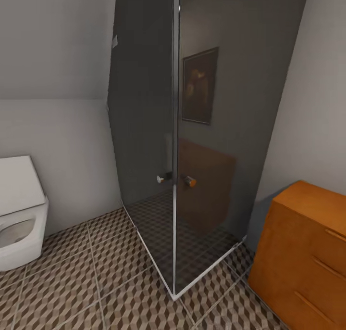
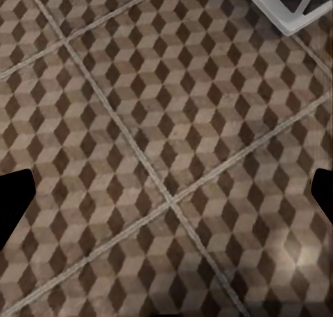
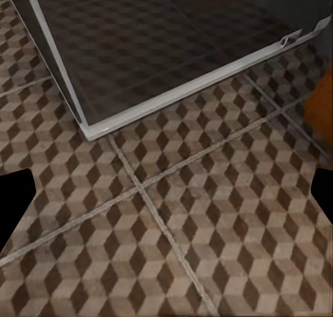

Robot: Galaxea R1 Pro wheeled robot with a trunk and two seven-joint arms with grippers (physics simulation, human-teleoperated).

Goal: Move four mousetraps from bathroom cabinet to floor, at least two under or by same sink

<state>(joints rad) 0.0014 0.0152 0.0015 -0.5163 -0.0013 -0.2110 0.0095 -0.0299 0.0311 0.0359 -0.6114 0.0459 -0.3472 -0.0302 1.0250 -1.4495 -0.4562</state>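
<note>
The cabinet (image 1: 302,253), orange-brown wood with slim bar handles on shut drawers, stands at the right of the head view; a sliver of it (image 3: 320,102) shows in the right wrist view. The bathroom floor (image 1: 96,282) of cube-pattern tiles spreads below. My left gripper (image 2: 166,199) hangs open over bare floor tiles (image 2: 166,123), its dark fingertips (image 2: 14,199) far apart. My right gripper (image 3: 166,199) is also open over the tiles (image 3: 208,227), close to the shower's corner. The mousetraps and the sink are out of view.
A smoky dark glass shower enclosure (image 1: 202,128) with a white base frame (image 3: 173,98) and round door knobs (image 1: 190,181) rises straight ahead. A white toilet (image 1: 19,219) sits at the left against the grey wall.
</note>
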